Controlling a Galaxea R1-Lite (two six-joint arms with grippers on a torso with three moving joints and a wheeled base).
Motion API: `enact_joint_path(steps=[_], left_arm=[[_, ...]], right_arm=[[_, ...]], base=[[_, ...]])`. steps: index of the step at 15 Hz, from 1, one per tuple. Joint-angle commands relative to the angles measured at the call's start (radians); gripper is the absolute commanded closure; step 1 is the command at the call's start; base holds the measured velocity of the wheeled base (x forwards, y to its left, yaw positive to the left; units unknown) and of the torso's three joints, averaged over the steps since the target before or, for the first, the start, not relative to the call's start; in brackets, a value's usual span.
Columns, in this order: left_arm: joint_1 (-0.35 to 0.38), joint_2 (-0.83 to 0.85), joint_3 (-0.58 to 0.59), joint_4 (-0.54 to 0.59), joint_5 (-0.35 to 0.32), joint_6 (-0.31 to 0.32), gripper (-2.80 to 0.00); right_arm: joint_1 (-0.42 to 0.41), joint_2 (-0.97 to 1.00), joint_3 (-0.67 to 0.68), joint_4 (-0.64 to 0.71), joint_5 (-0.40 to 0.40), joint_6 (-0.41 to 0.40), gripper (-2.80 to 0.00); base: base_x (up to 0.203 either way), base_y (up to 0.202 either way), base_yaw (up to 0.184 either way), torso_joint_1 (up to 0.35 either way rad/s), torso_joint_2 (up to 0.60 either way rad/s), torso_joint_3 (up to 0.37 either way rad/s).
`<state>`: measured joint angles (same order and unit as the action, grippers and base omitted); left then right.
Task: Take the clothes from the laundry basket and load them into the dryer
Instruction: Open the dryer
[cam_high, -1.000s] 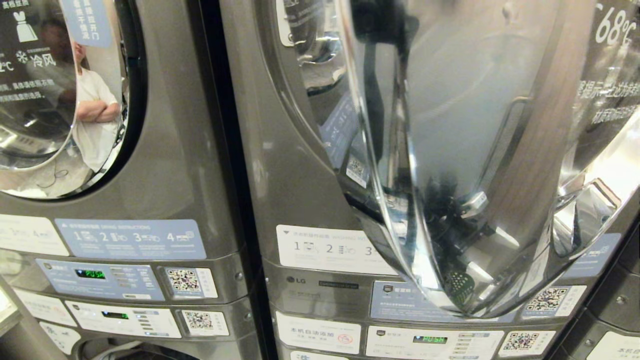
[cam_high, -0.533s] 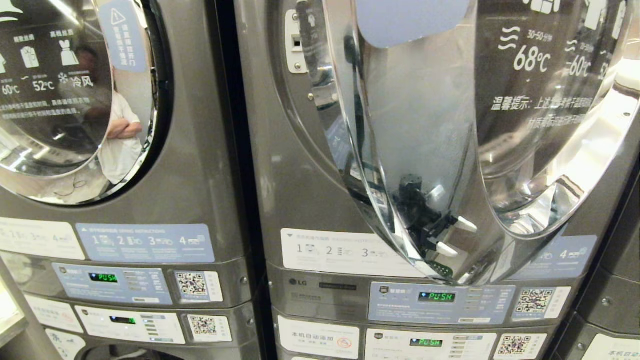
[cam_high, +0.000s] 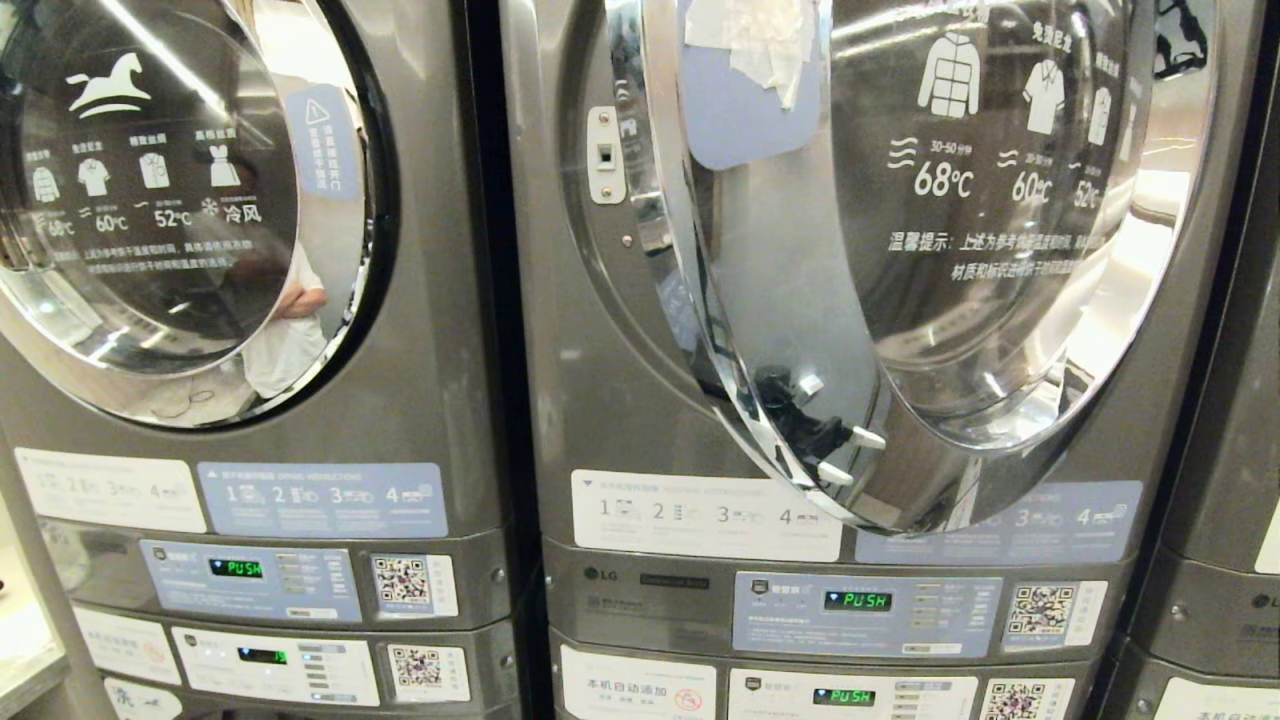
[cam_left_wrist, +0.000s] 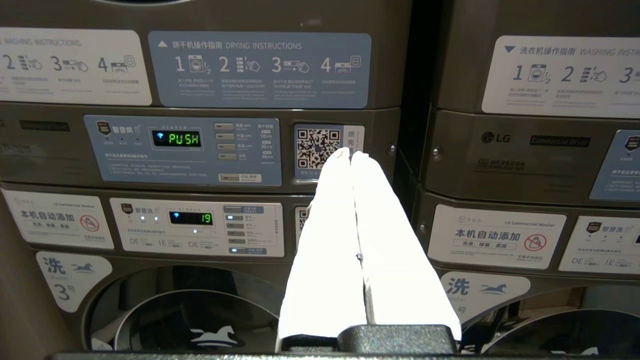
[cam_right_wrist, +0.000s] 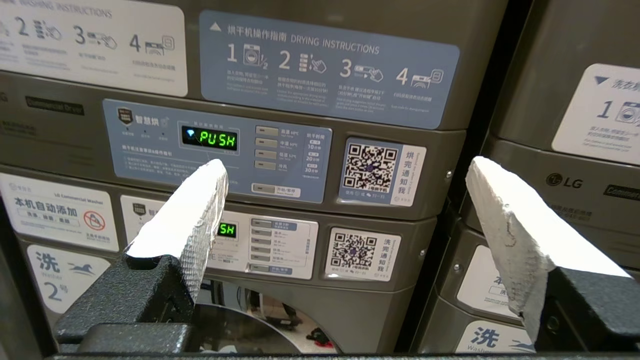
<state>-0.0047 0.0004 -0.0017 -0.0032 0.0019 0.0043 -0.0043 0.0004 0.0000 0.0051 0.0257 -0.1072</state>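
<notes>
Head view: we are facing dryer (cam_high: 900, 300), door (cam_high: 800, 330) ajar | clothes, basket: not showing anywhere | left tool (cam_left_wrist: 352, 156) pressed closed, right tool (cam_right_wrist: 345, 170) spread wide, both empty | risk: half-open door blocking loading, an arm clipping it

Grey stacked laundry machines (cam_high: 440, 400) are filling the wall side by side, and a pale counter edge (cam_high: 25, 650) is showing just left of the leftmost stack. Ceiling lights are glinting in that stack's round door glass (cam_high: 150, 200), and a person in white is standing reflected there.
</notes>
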Motion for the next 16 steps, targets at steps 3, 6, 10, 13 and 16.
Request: enact_joint_path(steps=[3, 6, 10, 13, 16], left_arm=[[0.0, 0.0, 0.0, 0.0, 0.001, 0.0, 0.0], [0.0, -0.002, 0.0, 0.0, 0.001, -0.001, 0.0], [0.0, -0.002, 0.0, 0.0, 0.001, -0.001, 0.0], [0.0, -0.002, 0.0, 0.0, 0.0, -0.001, 0.0], [0.0, -0.002, 0.0, 0.0, 0.0, -0.001, 0.0]], right_arm=[[0.0, 0.0, 0.0, 0.0, 0.002, -0.005, -2.8], [0.0, 0.0, 0.0, -0.001, 0.002, -0.012, -2.8], [0.001, 0.0, 0.0, -0.002, 0.0, -0.012, -2.8], [0.0, 0.0, 0.0, 0.003, 0.0, -0.005, 0.0], [0.0, 0.0, 0.0, 0.003, 0.0, -0.005, 0.0]], base=[[0.0, 0.0, 0.0, 0.001, 0.0, 0.195], [0.0, 0.0, 0.0, 0.002, 0.0, 0.061], [0.0, 0.0, 0.0, 0.0, 0.0, 0.0], [0.0, 0.0, 0.0, 0.0, 0.0, 0.0], [0.0, 0.0, 0.0, 0.0, 0.0, 0.0]])
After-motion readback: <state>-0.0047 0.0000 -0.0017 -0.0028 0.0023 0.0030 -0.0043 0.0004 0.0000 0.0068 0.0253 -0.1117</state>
